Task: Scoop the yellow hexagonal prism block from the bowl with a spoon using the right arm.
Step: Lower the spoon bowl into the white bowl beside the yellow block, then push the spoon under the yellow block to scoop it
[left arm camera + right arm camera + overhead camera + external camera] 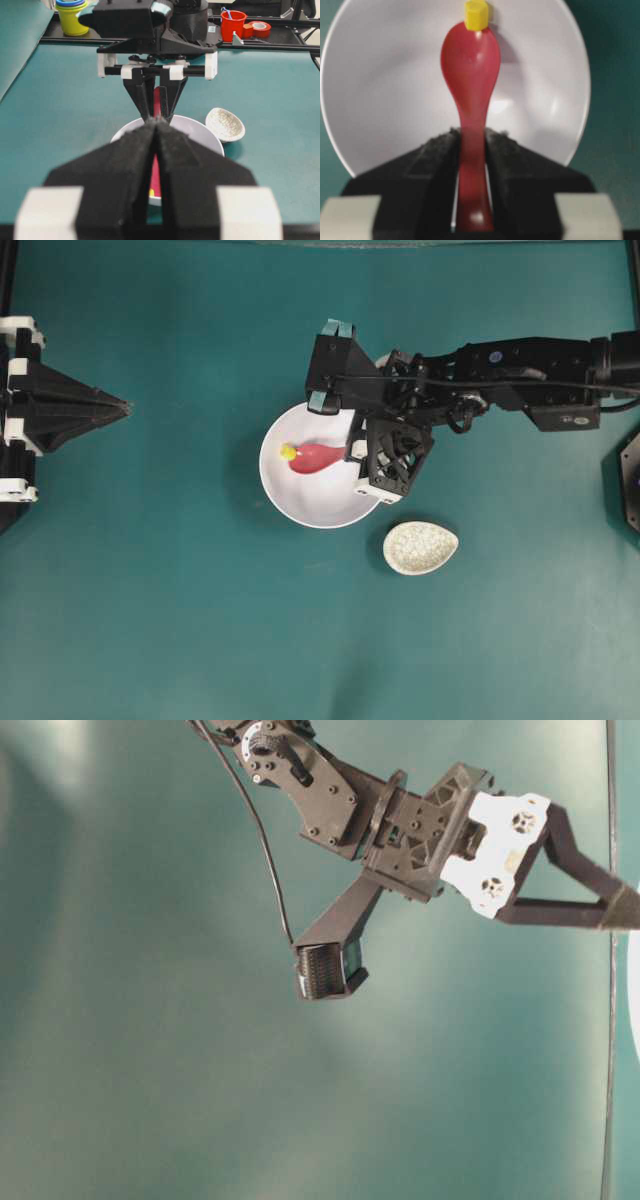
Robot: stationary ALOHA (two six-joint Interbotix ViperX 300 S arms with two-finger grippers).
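The right gripper is closed on the handle of the spoon, its two dark fingers pressing the narrow pink-red stem from either side, so the scoop juts straight out ahead of the jaws like an extension of the arm. Holding it low on the handle leaves the whole scoop free to work inside the bowl.

Beyond the scoop's tip sits the yellow hexagonal prism block, touching or just off the front edge of the spoon and close to the far wall of the bowl. It appears to rest on the bowl rather than in the scoop; the scoop looks empty. The likely aim is to use that wall as a backstop, so the block cannot slide away as the spoon's lip goes under it. The scoop is not done yet.

In the overhead view the right arm reaches in from the right and hangs over the bowl's right rim, hiding part of it. A small speckled dish lies near the bowl's lower right, apart from it and out of the spoon's line.

Farthest off, the left gripper rests well apart at the table's left edge, its fingers brought together on nothing, pointing toward the bowl. Nothing stands between spoon and block; the curved wall itself is the only obstacle.
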